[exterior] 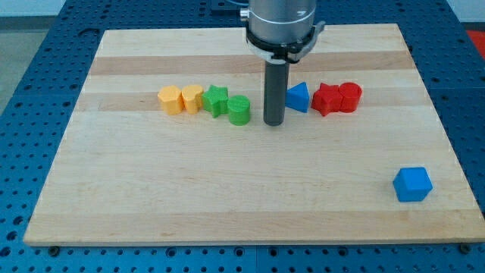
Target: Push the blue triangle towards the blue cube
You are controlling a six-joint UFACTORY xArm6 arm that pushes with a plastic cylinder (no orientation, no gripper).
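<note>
In the camera view, the wooden tabletop (227, 189) fills most of the frame, sitting on a blue perforated base (45, 45) that shows along the edges. A row of blocks runs across the upper middle of the frame. From the view's left: two yellow blocks (171, 99) (192, 98) side by side and touching (their exact shapes are hard to make out), then a green star (215, 99), then a green cylinder (239, 110) just beside it and slightly lower in the frame.

My tip (274, 122) is down on the tabletop right of the green cylinder, with a small gap between them. There is no gripper on this arm, only the straight dark rod (275, 91) hanging from the grey mount (282, 26) at the top centre, so nothing is clasped or held.

The blue triangle (298, 97) sits immediately on the rod's right, touching or very nearly touching it; I cannot tell which. Just right of the triangle come two red blocks (327, 99) (349, 97), pressed together.

The blue cube (412, 184) is alone in the lower right of the frame, well apart from the row and from the blue triangle.
</note>
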